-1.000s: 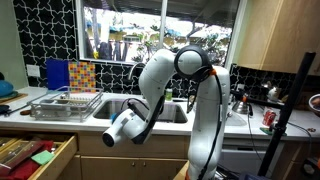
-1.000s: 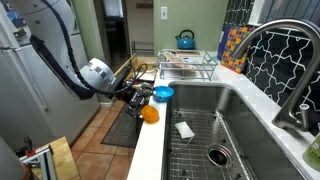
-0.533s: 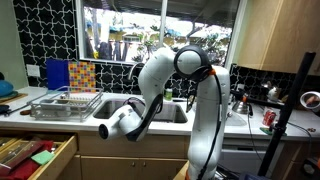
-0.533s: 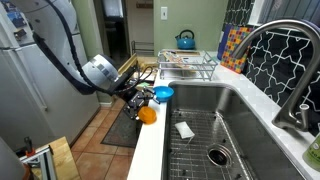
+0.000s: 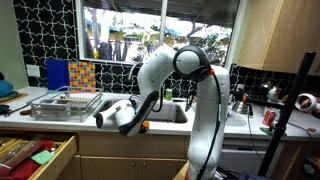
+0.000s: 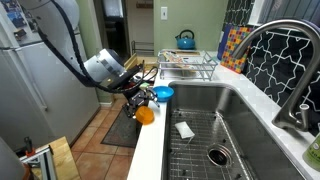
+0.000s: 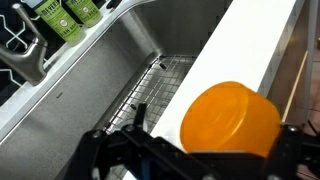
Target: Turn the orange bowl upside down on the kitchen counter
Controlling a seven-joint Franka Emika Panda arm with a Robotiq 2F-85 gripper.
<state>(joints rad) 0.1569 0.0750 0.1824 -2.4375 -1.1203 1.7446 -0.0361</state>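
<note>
- Orange bowl (image 7: 232, 122): sits on the narrow front strip of the kitchen counter (image 7: 240, 55), between the sink basin (image 7: 110, 75) and the counter's outer edge. In the wrist view it shows a smooth domed orange surface, no rim opening visible from here; whether that is the base or the inside I cannot tell at this angle.
- In an exterior view the orange bowl (image 6: 147, 114) lies just beside a blue bowl (image 6: 163, 93), which sits farther along the same strip toward the dish rack (image 6: 187, 66).
- Gripper (image 7: 190, 158): jaws spread wide, the orange bowl between them. Dark finger links frame the bowl low in the wrist view; no contact visible. In an exterior view the gripper (image 6: 138, 98) hangs close over the counter edge, right at the bowl.
- Handling, as a judgement: looks like thin moulded plastic, so very light, stiff, not fragile. Glossy skin, probably slick against metal pads. A light bowl on a smooth top will likely skate away if nudged instead of pinched.
- Where to hold: the rim is the only real purchase, one finger inside and one outside the wall. Squeezing across the dome would likely squirt it out.
- Risk: strip is narrow. A push one way drops the bowl into the sink onto the wire grid (image 7: 160, 95); the other way, off the counter to the floor.
</note>
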